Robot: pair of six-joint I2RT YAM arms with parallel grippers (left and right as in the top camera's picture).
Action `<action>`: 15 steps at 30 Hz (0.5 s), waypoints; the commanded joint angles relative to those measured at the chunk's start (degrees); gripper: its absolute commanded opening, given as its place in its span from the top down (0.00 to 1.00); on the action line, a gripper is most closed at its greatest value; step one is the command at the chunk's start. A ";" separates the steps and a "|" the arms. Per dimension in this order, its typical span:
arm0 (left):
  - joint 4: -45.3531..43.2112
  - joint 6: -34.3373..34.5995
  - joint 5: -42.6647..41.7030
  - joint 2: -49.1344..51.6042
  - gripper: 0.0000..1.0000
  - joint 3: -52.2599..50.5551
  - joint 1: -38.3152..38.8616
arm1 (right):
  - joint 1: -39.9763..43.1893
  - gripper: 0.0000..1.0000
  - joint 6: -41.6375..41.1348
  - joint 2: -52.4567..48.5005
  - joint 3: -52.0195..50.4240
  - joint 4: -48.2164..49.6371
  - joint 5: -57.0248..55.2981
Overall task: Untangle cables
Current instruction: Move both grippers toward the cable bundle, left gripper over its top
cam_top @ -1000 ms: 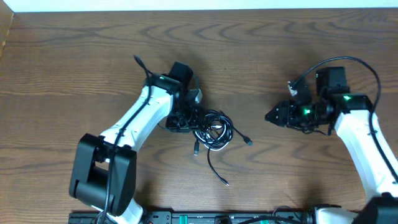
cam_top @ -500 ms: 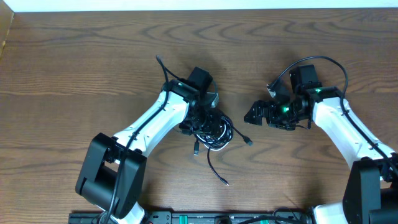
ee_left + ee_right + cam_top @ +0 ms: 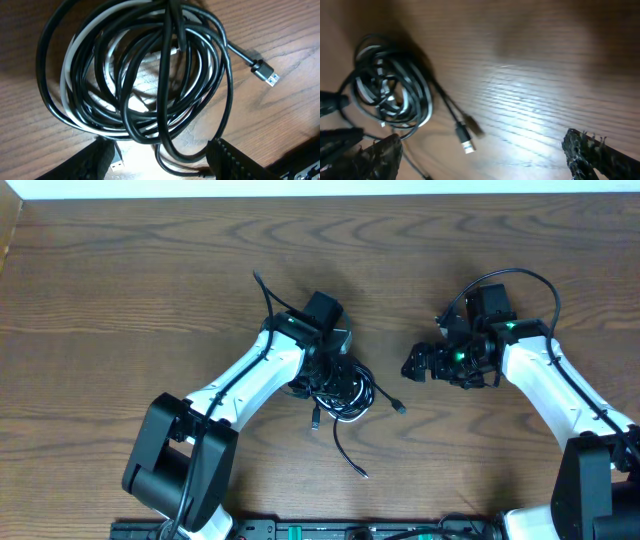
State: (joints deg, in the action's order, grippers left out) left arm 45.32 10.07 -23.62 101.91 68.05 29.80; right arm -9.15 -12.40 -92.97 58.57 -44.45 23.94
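Black cable (image 3: 172,60) and white cable (image 3: 66,80) lie coiled together at centre of counter (image 3: 120,280). Left jaws wide at coil's edge, gripping nothing; right jaws wide, empty, nearby. Risk: pinching several strands drags whole bundle, tightens tangle; plug (image 3: 263,71) may snag. Brown woodgrain counter, pale strip (image 3: 300,188) behind.

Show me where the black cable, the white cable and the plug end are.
black cable (image 3: 172,30), left wrist view, on its upright middle strand.
white cable (image 3: 67,70), left wrist view, on its left arc.
plug end (image 3: 263,71), left wrist view, on its dark body.
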 commanded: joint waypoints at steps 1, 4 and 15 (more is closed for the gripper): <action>0.63 -1.01 0.98 0.85 0.35 -0.35 0.17 | -0.33 0.01 0.02 -0.04 0.57 0.09 -3.17; 0.57 -1.01 0.98 0.85 0.35 -0.35 0.17 | -0.33 0.01 0.02 -0.04 0.57 0.09 -3.17; 0.37 -1.01 2.34 0.85 0.35 -0.35 0.17 | -0.33 0.01 0.02 -0.04 0.57 0.09 -3.19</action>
State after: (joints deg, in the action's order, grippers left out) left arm 45.60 10.04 -22.70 101.91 68.05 29.80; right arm -9.13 -12.40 -92.97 58.57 -44.45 21.02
